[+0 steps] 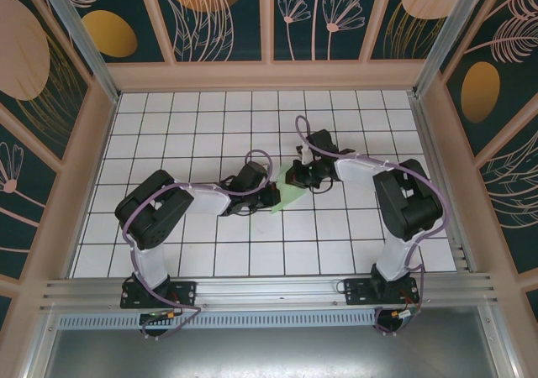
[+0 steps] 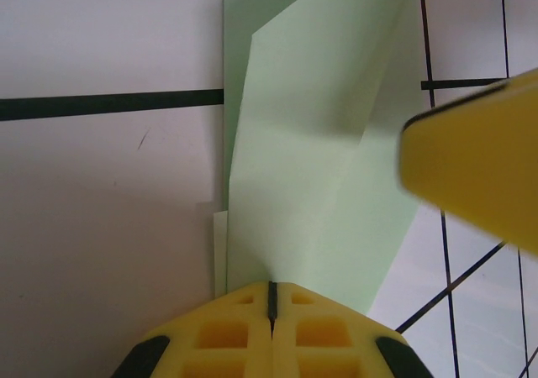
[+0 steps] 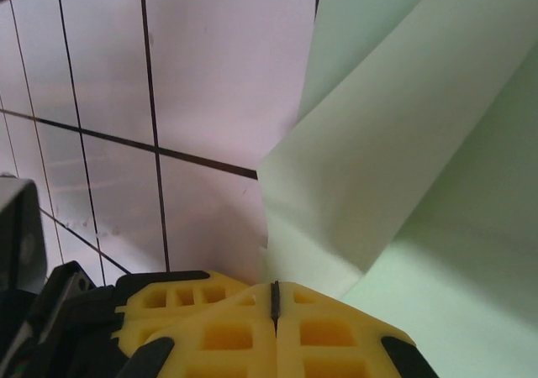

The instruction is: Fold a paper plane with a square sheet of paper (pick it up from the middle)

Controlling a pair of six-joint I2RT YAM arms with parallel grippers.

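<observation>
On either side of the square sheet of paper (image 2: 319, 185), left tool (image 2: 271, 287) and right tool (image 3: 275, 287) pinch its edges, so corners should meet squarely before creasing.

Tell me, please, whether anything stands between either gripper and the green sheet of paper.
Nothing visible does: the left gripper and the right gripper are each shut on an edge of the partly folded sheet of paper.
</observation>
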